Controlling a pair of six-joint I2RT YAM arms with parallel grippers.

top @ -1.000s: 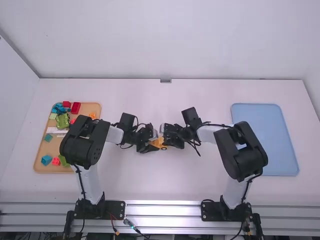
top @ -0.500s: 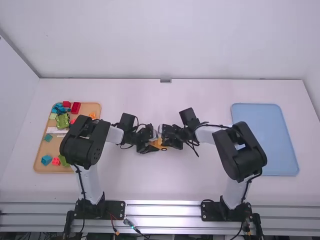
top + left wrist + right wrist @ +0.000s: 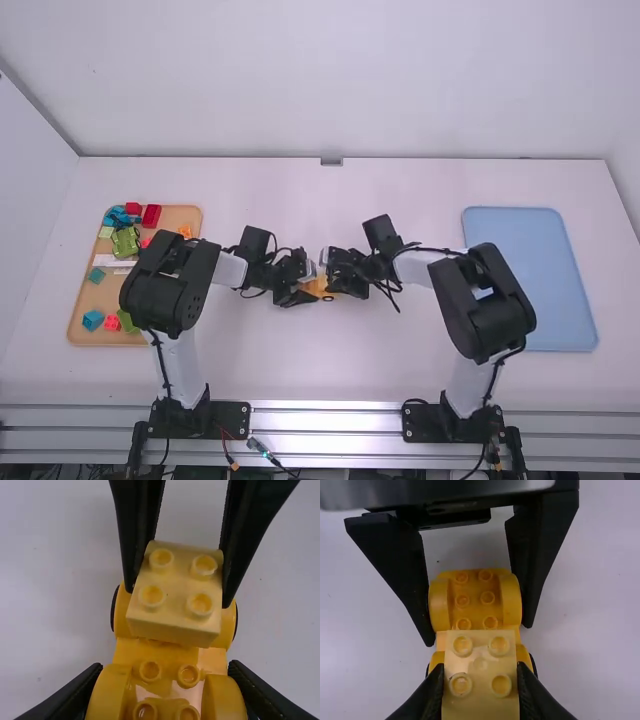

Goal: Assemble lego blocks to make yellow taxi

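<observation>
While the left pincer (image 3: 167, 680) grips the orange car base (image 3: 476, 600) mid-desk (image 3: 330, 365), long axis running pincer to pincer, the right pincer (image 3: 480, 672) pinches the pale yellow block (image 3: 175, 592) over the wheeled end nearer the right arm, so next is probably a straight press down, seating unclear.

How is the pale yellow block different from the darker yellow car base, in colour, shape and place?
The pale block is light yellow; the car base is deeper orange-yellow. The pale block is boxy with four studs on top, while the car base is longer, with rounded raised sides and dark wheels. The pale block is between the right gripper's fingers, the car base between the left gripper's. Both have round studs.
</observation>
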